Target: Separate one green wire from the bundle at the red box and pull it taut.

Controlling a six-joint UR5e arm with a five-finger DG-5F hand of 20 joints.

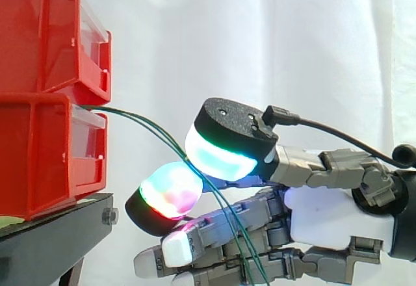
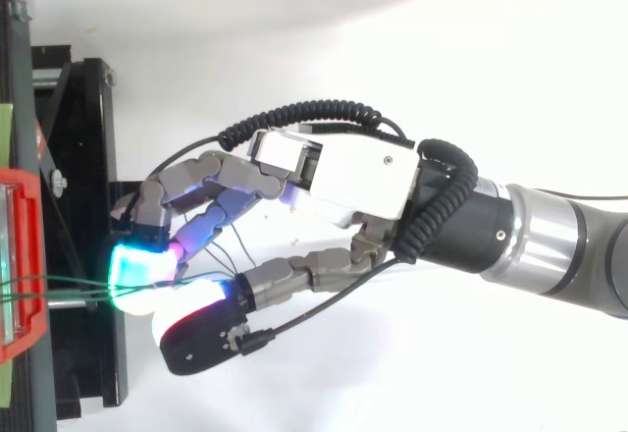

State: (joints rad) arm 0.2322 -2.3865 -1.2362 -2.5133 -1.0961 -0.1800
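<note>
1. The green wires [image 1: 149, 127] come out at the seam where the upper red bin [image 1: 39, 32] sits on the lower red bin [image 1: 39, 156]. Two strands show in the side view. Their long axis runs away from the bins toward the hand [image 1: 325, 218] and slopes downward in a gentle bow, not a straight line.
2. The hand is closed in a pinch on the wires. They pass between the thumb pad [image 1: 221, 156], glowing green and cyan, and a finger pad [image 1: 170, 192] glowing green and red. Past the pinch both strands drop steeply across the other fingers, which lie curled below.
3. Each bin has a clear panel at its front; what lies inside cannot be made out. From above, the wires cross from the red bin's rim [image 2: 22, 182] to the pads over the stand's edge.
4. The bins rest on a black stand [image 1: 52, 234], with a white curtain [image 1: 260, 39] behind. Nothing stands between the bins and the hand but the wires themselves.
</note>
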